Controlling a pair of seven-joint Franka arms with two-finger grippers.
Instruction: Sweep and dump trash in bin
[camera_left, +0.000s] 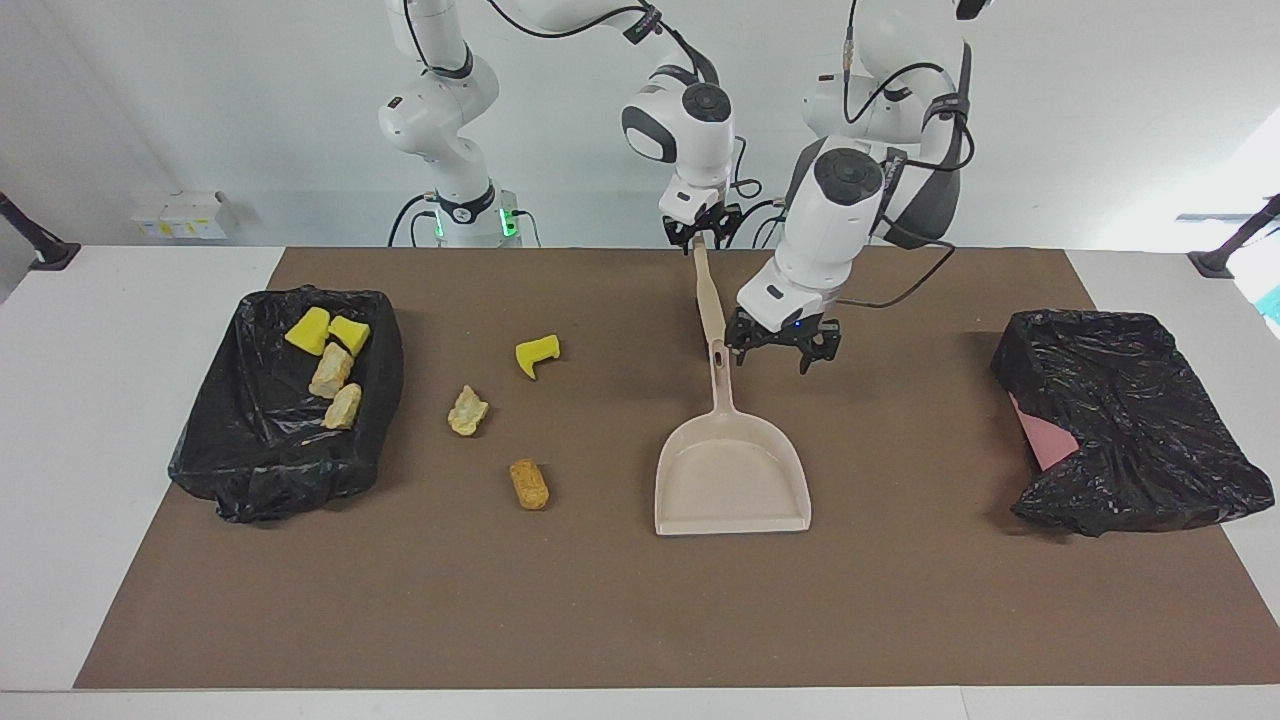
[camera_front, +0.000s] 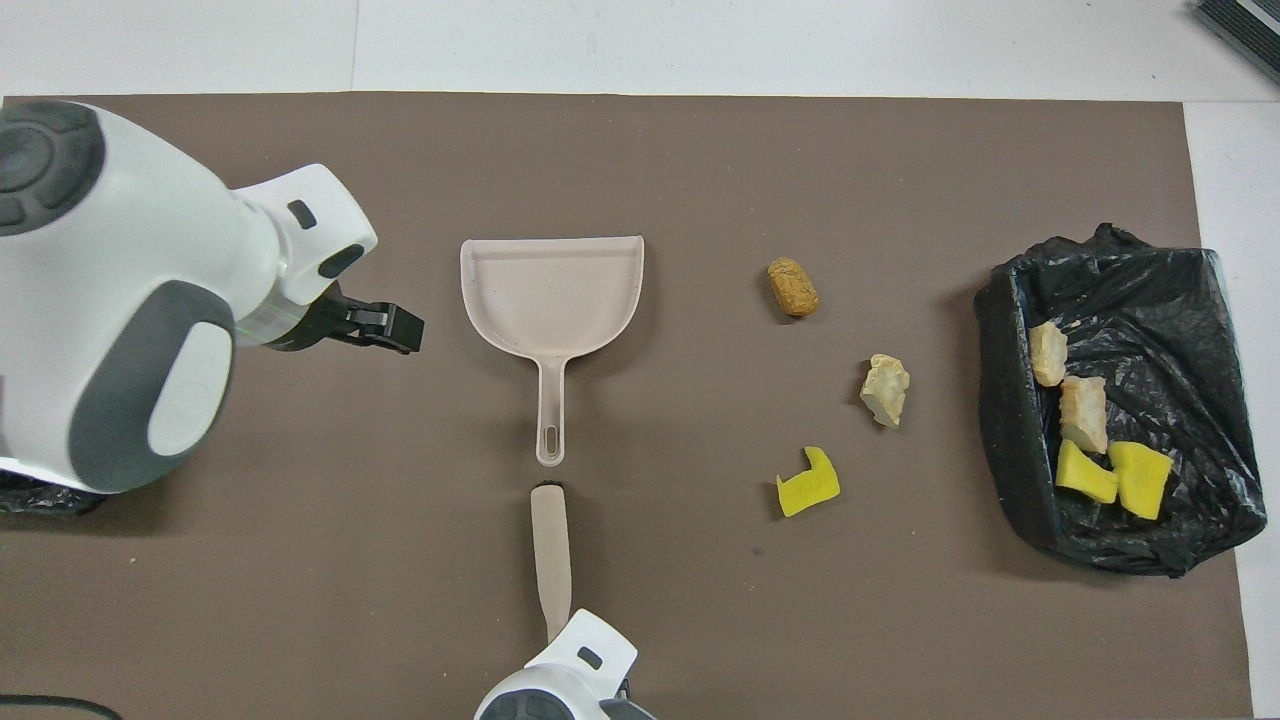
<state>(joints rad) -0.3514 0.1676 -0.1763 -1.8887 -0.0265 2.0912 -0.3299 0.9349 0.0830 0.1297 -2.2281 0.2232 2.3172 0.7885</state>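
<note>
Trash (camera_left: 530, 355) apart from right claw (camera_left: 703, 236)

Two high cameras are looking at one brown-matted table from opposite ends.

The facing camera is sitting high across the table, looking back and down at the two white robot arms standing along the top of its picture, taking in the whole brown mat (camera_left: 640, 600) and the white tabletop at both ends. The overhead camera is hanging above the robots' own end, looking forward and steeply down, sitting closer so the mat (camera_front: 700, 160) is nearly filling its frame. Both are sharing the beige plastic dustpan (camera_left: 732, 485) (camera_front: 552, 295), half a turn apart.
</note>
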